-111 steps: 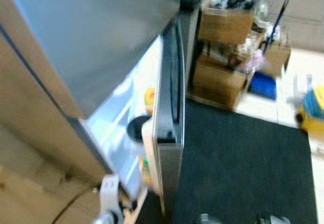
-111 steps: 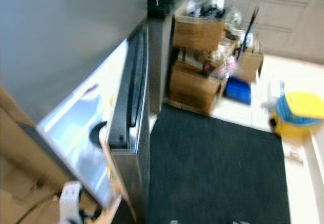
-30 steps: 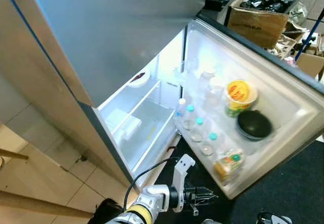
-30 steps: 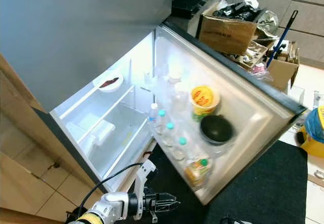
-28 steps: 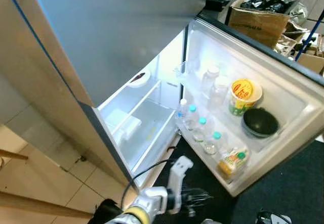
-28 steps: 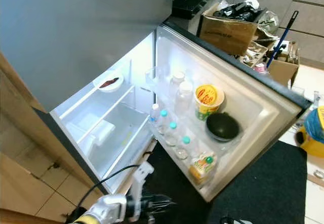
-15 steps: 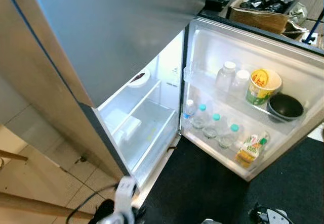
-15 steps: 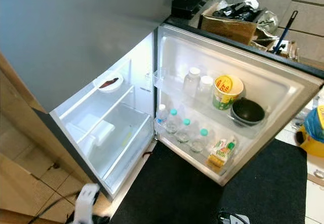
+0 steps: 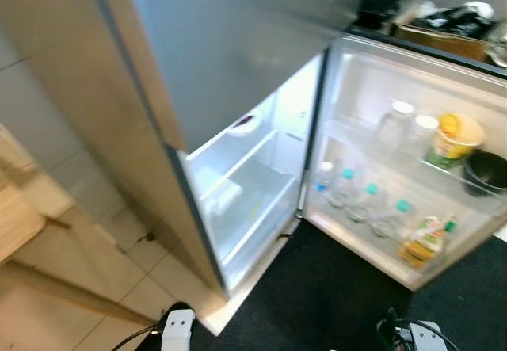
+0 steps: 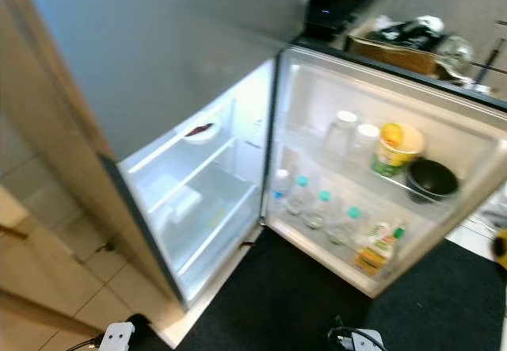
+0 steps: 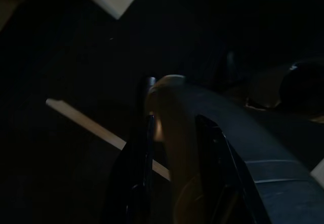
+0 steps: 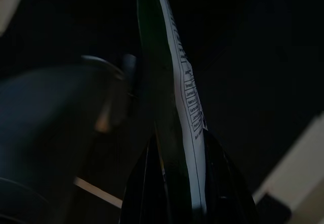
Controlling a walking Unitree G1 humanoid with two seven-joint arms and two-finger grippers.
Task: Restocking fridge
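The right gripper point(image 12: 174, 183) clamps a green labelled pack point(image 12: 172, 97) between its fingers; the left gripper point(image 11: 172, 173) looks partly open. Ahead, the fridge door point(image 10: 444, 153) shelves look crowded, so the pack could knock those bottles point(image 10: 321, 208)

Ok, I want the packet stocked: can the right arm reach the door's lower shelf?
Likely yes: the fridge door stands wide open, nothing blocks its lower shelf, though bottles crowd it. The right gripper holds a green packet.
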